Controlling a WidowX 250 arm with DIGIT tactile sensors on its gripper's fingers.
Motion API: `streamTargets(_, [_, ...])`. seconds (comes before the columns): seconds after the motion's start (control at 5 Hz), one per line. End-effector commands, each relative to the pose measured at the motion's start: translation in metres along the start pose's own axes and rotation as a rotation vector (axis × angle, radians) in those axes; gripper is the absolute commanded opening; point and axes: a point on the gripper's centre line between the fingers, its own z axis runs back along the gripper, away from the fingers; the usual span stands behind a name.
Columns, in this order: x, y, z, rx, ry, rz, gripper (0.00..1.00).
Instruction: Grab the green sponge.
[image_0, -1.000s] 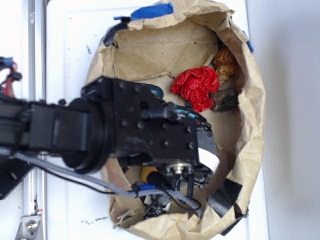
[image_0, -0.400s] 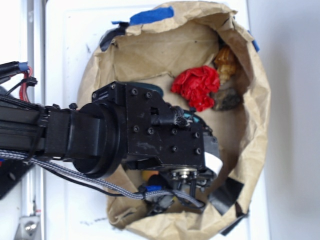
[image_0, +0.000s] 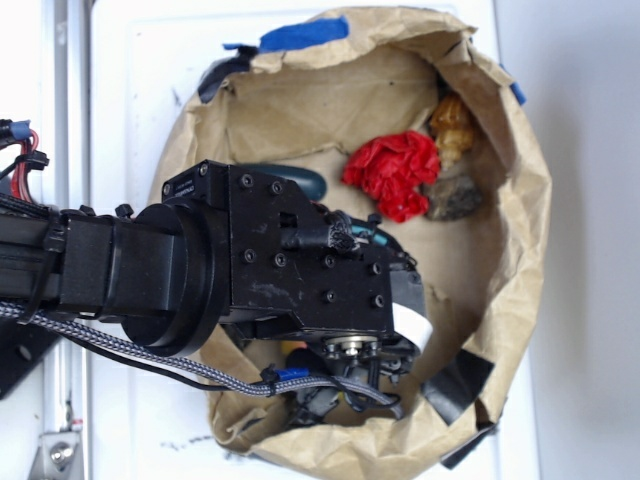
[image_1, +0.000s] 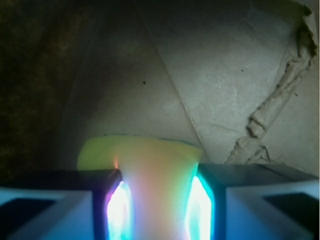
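Sponge grab is looking nearly done: gripper (image_1: 157, 200) is squeezing the green sponge (image_1: 150, 165) between both fingers, low inside the paper bag (image_0: 500, 250); lifting out is remaining. Wrist view is showing the pinch; exterior view is hiding it behind the arm, showing a red wad (image_0: 392, 172) and other things.

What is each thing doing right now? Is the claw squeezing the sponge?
Pincer: shut on the green sponge, one finger on each side.
Green sponge: yellowish, pinched between the fingers, sticking out past them.
Paper bag: open at the top, crumpled, torn along one edge.
Red wad: crumpled, lying loose inside the bag, untouched.
Dark green oblong thing: lying in the bag, mostly hidden by the arm.
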Motion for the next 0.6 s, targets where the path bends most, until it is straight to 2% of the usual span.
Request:
streamTargets(0.0, [-0.003,-0.0097,0.0083,0.01,-0.018,-0.05,0.0])
streamTargets(0.2, [-0.0022,-0.0088,0.0089,0.0,-0.018,-0.059,1.0])
streamTargets(0.4, [-0.0022,-0.008,0.01,-0.009,-0.022,-0.054,1.0])
